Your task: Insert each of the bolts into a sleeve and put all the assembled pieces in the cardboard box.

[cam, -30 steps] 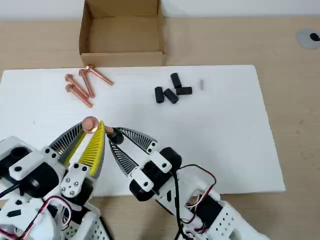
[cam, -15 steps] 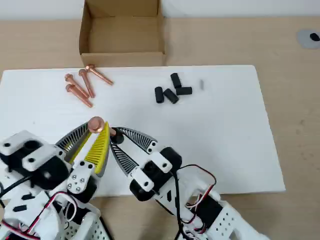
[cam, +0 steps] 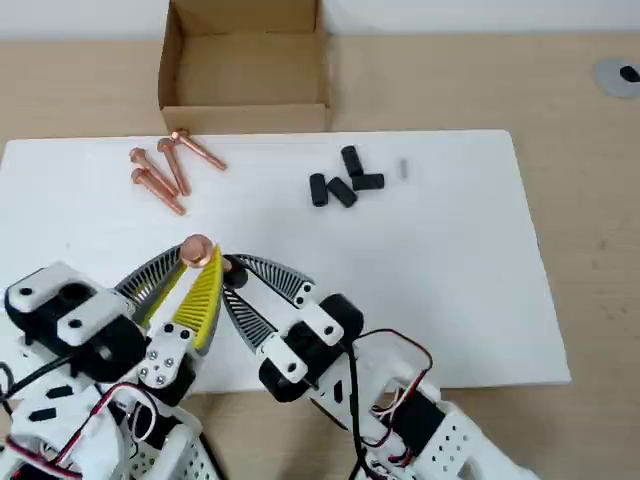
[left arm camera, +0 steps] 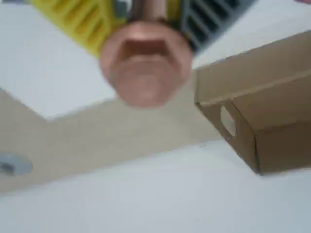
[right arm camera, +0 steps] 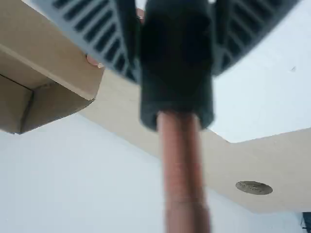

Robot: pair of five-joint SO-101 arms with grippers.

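The left gripper (cam: pixel 194 257) is clenched on 1 copper bolt (cam: pixel 197 248), its yellow and grey fingers pinching the shank just behind the head. In the left wrist view the bolt's head (left arm camera: pixel 146 60) faces the camera with a finger on each side of it. The right gripper (cam: pixel 231 271) grasps 1 black sleeve (cam: pixel 233 276) between its dark ribbed fingers. The 2 grippers meet tip to tip low on the white board (cam: pixel 450 280), in front of both arm bases. In the right wrist view the bolt's shank (right arm camera: pixel 182 170) runs out of the end of the sleeve (right arm camera: pixel 177 73), so its tip sits inside the bore. How far in it reaches cannot be told.

Farther up the board, 4 loose bolts (cam: pixel 165 170) lie in a cluster near the left edge. 4 loose sleeves (cam: pixel 343 180) lie in a group near the middle, well apart from the bolts. The cardboard box (cam: pixel 245 105) stands open on the wooden table (cam: pixel 590 200) just beyond the board's far edge, nearest the loose bolts, and nothing is visible inside it.
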